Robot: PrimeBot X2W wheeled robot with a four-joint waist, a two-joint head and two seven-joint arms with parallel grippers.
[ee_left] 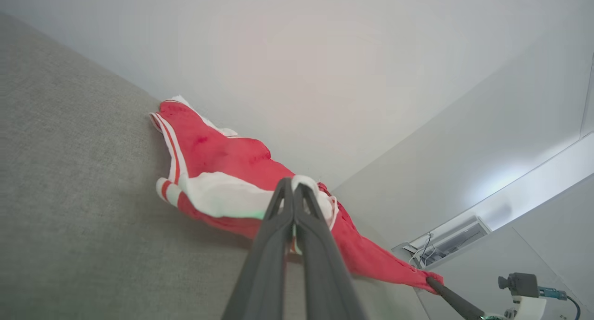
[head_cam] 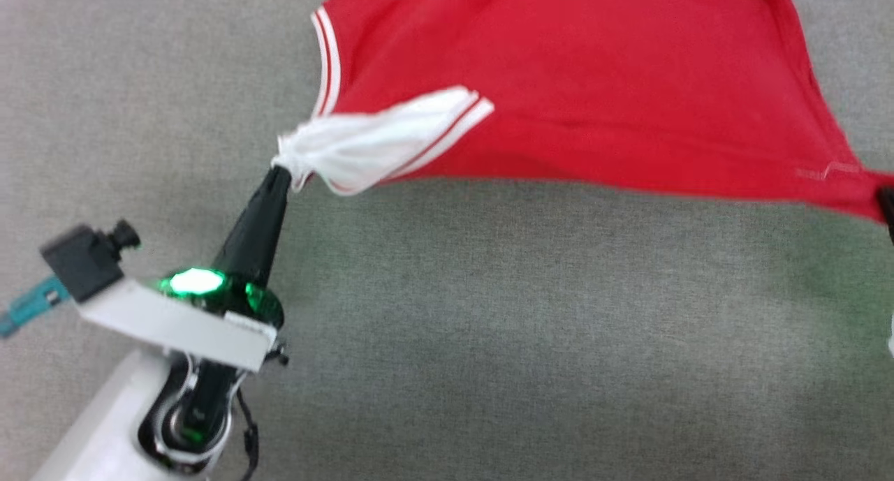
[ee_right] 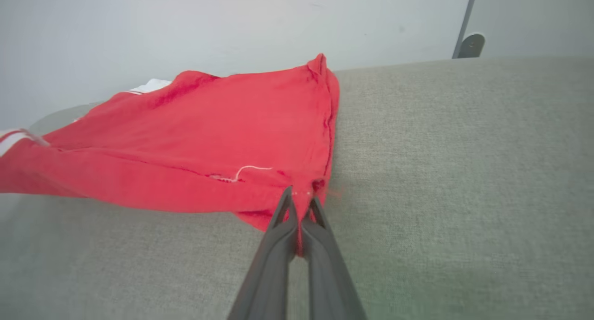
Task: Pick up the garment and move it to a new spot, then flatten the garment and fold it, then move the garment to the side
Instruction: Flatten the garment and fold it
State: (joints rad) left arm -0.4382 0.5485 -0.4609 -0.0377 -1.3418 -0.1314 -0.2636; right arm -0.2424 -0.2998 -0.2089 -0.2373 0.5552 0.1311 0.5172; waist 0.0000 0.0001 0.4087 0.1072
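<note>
The shirt (head_cam: 594, 83) lies on a grey woven surface (head_cam: 489, 341), its near edge stretched taut between the two claws. The left gripper (head_cam: 279, 168) is clamped on the bunched white sleeve at the shirt's left corner. The right gripper (ee_right: 299, 203) is pinched on the red hem corner at its right. Behind the shirt rises a plain pale wall (ee_right: 209, 27). Beyond the shirt's right side, past the surface's far edge, stands a grey post (ee_right: 466, 27), perhaps a bracket.

Your head camera looks steeply down at the grey surface (head_cam: 489, 327). Each wrist camera peers low and close along its own fingers (ee_left: 267, 264). All three share the garment (head_cam: 594, 83).
</note>
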